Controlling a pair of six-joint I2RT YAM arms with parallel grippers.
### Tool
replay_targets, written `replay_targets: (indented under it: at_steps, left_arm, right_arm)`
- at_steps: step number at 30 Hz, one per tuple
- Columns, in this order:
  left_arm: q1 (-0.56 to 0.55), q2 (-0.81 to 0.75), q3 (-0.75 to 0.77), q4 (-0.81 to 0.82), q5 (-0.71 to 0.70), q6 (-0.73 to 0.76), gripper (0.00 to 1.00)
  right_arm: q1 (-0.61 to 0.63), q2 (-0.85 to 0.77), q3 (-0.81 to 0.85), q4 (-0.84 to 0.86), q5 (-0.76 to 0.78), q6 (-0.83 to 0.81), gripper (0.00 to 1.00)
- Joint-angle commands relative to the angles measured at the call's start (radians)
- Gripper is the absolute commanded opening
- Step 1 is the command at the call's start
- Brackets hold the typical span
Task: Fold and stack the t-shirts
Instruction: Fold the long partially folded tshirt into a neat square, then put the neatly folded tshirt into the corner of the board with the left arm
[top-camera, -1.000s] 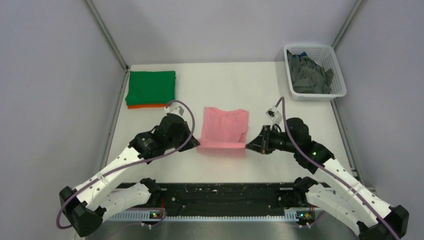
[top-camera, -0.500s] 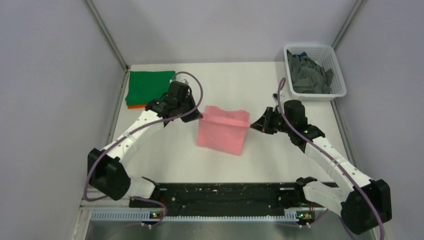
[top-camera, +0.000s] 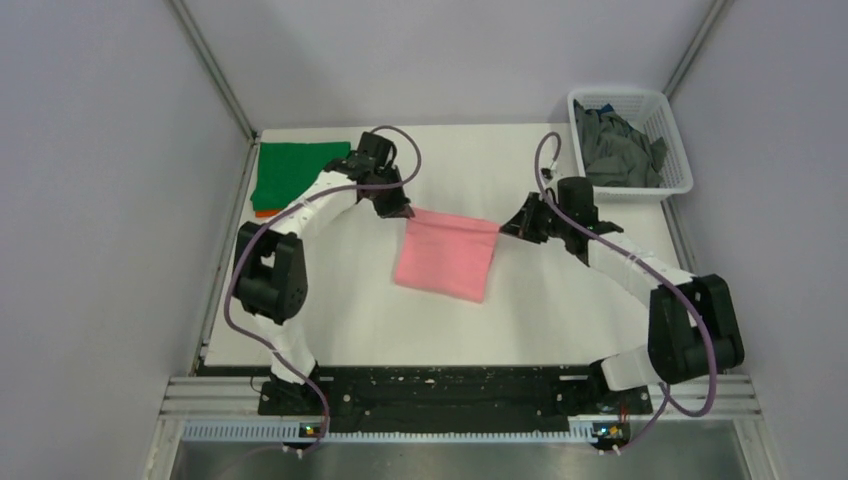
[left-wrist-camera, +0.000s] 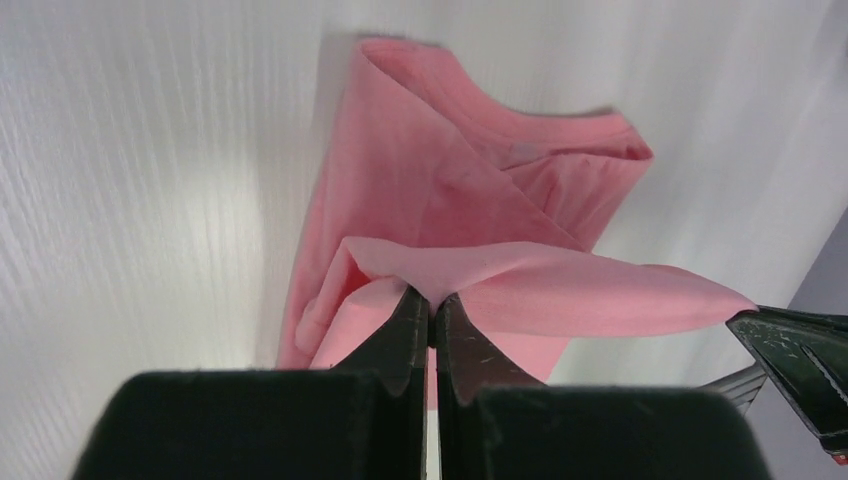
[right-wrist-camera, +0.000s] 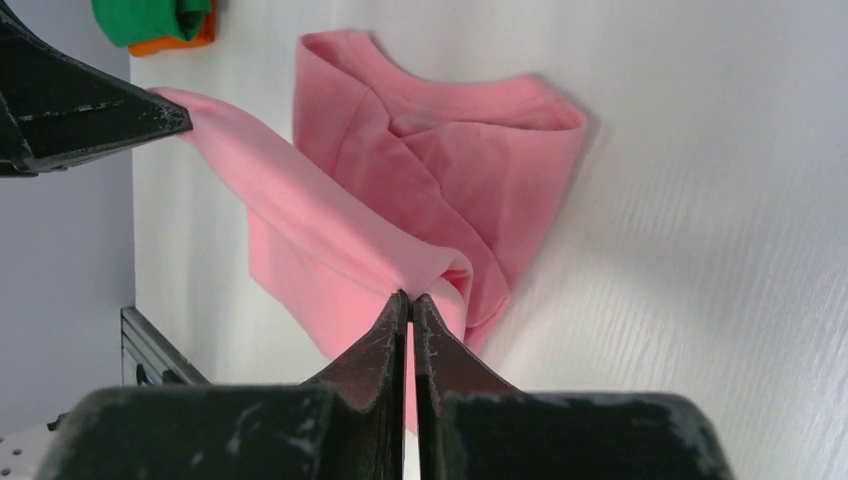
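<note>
The light pink t-shirt (top-camera: 447, 256) lies folded in the middle of the table, its far edge lifted and stretched between both grippers. My left gripper (top-camera: 403, 212) is shut on the shirt's far left corner (left-wrist-camera: 432, 290). My right gripper (top-camera: 505, 229) is shut on its far right corner (right-wrist-camera: 412, 285). A folded green t-shirt (top-camera: 297, 170) lies on a folded orange t-shirt (top-camera: 262, 212) at the far left; both show in the right wrist view (right-wrist-camera: 150, 20). Dark grey t-shirts (top-camera: 615, 147) are piled in the basket.
A white lattice basket (top-camera: 682, 172) stands at the far right corner. Grey walls close in the table on the left, back and right. A black rail (top-camera: 450, 385) runs along the near edge.
Both grippers have carried the pink shirt's near edge up and over toward the far side, folding it over itself. Both arms have stretched far out over the table.
</note>
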Motion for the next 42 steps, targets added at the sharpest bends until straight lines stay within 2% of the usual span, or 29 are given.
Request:
replay_targets:
  at_steps: [1,3,4,5,6,7,8,9,11,12,14,18,22,26,35,39,42]
  left_arm:
    - [0.043,0.093,0.098,-0.022,0.021,0.049,0.00]
    - [0.050,0.138,0.129,-0.023,0.036,0.055,0.00]
    - [0.051,0.158,0.143,-0.025,0.037,0.059,0.04]
    - [0.052,0.176,0.156,-0.027,0.031,0.060,0.14]
    - [0.053,0.191,0.166,-0.026,0.023,0.060,0.26]
    - [0.056,0.201,0.176,-0.024,0.014,0.058,0.41]
    - [0.059,0.207,0.186,-0.024,0.008,0.055,0.52]
    - [0.062,0.208,0.202,-0.029,-0.008,0.054,0.61]
    - [0.063,0.199,0.230,-0.049,-0.023,0.060,0.96]
    - [0.063,0.187,0.233,-0.049,-0.024,0.067,0.98]
    - [0.063,0.158,0.212,-0.037,-0.029,0.077,0.99]
    - [0.063,0.113,0.094,0.013,0.001,0.093,0.99]
    - [0.054,0.134,0.019,0.041,0.065,0.123,0.99]
    - [0.034,0.189,0.005,0.042,0.093,0.164,0.97]
    - [-0.014,0.285,0.009,0.040,0.069,0.173,0.88]
    - [-0.057,0.325,0.028,0.019,0.022,0.167,0.77]
    - [-0.086,0.366,0.064,-0.021,-0.057,0.149,0.61]
  right_arm:
    - [-0.027,0.092,0.058,0.102,0.033,-0.023,0.00]
    - [-0.028,0.148,0.069,0.131,0.043,-0.025,0.00]
    - [-0.028,0.169,0.077,0.140,0.049,-0.025,0.00]
    - [-0.028,0.191,0.087,0.150,0.056,-0.024,0.00]
    - [-0.028,0.211,0.100,0.156,0.067,-0.026,0.06]
    - [-0.030,0.234,0.120,0.151,0.078,-0.026,0.17]
    - [-0.034,0.255,0.149,0.131,0.085,-0.031,0.34]
    - [-0.037,0.273,0.196,0.103,0.091,-0.038,0.55]
    - [-0.039,0.286,0.240,0.055,0.119,-0.049,0.82]
    - [-0.038,0.276,0.241,0.053,0.128,-0.049,0.90]
    - [-0.038,0.240,0.217,0.053,0.134,-0.038,0.98]
    - [-0.037,0.145,0.122,0.053,0.140,-0.031,0.99]
    - [-0.038,0.021,0.002,0.009,0.148,-0.029,0.99]
    - [-0.037,-0.096,-0.085,-0.028,0.154,-0.038,0.99]
    - [-0.037,-0.238,-0.107,-0.144,0.197,-0.077,0.99]
    - [-0.037,-0.274,-0.110,-0.185,0.223,-0.087,0.99]
    - [-0.038,-0.298,-0.118,-0.194,0.233,-0.090,0.99]
